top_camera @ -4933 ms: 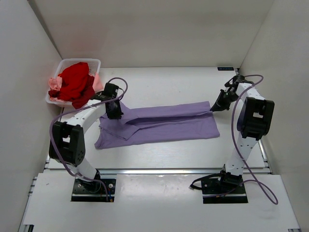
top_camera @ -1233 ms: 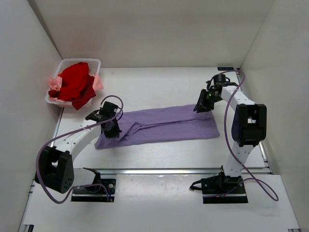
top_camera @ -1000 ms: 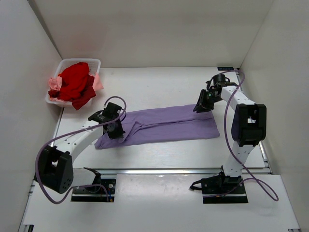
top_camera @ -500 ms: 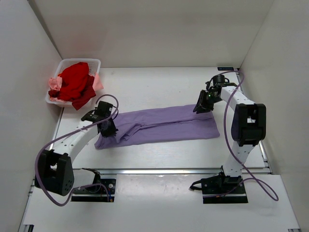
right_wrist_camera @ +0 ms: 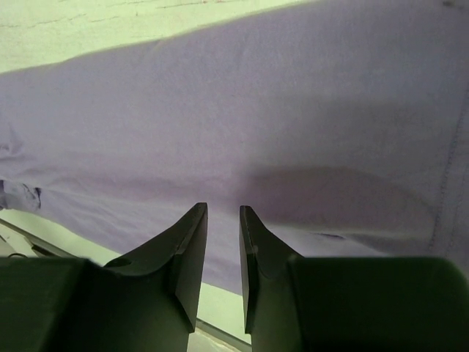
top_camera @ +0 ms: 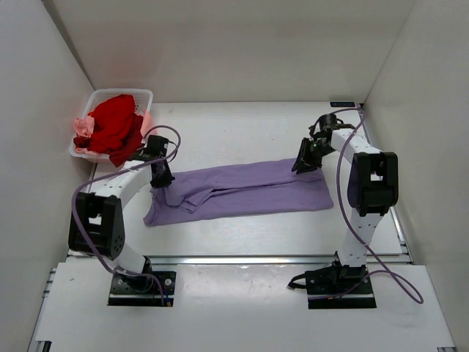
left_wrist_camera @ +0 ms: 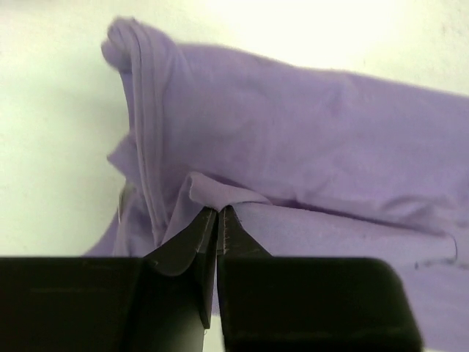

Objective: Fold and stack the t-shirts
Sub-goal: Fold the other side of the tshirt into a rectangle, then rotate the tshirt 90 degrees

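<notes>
The lavender t-shirt (top_camera: 256, 192) lies on the white table as a long band folded lengthwise; it fills the left wrist view (left_wrist_camera: 330, 125) and the right wrist view (right_wrist_camera: 256, 110). My left gripper (top_camera: 163, 180) is at the shirt's upper left end, shut (left_wrist_camera: 218, 211) on a raised fold of lavender cloth. My right gripper (top_camera: 299, 166) hovers at the shirt's upper right edge, its jaws (right_wrist_camera: 223, 209) a narrow gap apart with nothing between them. The red t-shirt (top_camera: 111, 126) and the pale pink t-shirt (top_camera: 82, 129) are heaped in the basket.
The white plastic basket (top_camera: 121, 92) stands at the back left corner, close behind my left gripper. White walls enclose the table on the left, back and right. The table's front edge (top_camera: 242, 258) runs just above the arm bases.
My left gripper has moved from the shirt's lower left up toward the basket, carrying a fold of lavender cloth. The right gripper has moved level toward the shirt's middle.
</notes>
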`<state>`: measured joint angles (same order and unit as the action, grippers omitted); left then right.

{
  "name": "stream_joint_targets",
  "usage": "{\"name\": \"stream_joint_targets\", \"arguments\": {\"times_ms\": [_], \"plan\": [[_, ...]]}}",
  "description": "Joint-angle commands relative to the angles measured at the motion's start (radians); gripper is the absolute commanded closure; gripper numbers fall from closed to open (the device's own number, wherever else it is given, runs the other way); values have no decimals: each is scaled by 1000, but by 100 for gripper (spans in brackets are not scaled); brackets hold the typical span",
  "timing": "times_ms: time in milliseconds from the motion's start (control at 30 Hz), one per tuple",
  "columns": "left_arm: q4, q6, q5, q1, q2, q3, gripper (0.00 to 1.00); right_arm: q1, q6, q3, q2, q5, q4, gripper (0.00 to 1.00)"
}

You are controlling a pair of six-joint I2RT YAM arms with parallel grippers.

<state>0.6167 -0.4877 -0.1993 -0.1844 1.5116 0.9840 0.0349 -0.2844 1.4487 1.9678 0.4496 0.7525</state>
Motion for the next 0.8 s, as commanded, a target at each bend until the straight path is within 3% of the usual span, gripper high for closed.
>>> {"name": "stream_joint_targets", "arguments": {"times_ms": [0, 67, 233, 333, 433, 567, 667, 767], "plan": [[-54, 35, -54, 23, 38, 67, 85, 14, 13, 48, 6, -12, 8, 78], [-70, 41, -106, 31, 76, 88, 77, 14, 13, 53, 8, -17, 1, 78], [-42, 35, -218, 1, 75, 159, 72, 16, 25, 64, 3, -51, 1, 78], [-34, 18, -184, -44, 9, 163, 70, 19, 39, 62, 2, -91, -7, 76], [-15, -52, -115, -119, -56, 99, 71, 22, 45, 96, 38, -106, 4, 75], [-95, -149, -46, -158, -105, -111, 77, 36, 47, 160, 104, -166, 34, 75], [-123, -175, -20, -119, -45, -191, 82, 46, 16, 173, 149, -218, 47, 76], [-100, -170, -63, -127, 77, -128, 82, 51, -30, 138, 160, -268, 54, 87]]}}
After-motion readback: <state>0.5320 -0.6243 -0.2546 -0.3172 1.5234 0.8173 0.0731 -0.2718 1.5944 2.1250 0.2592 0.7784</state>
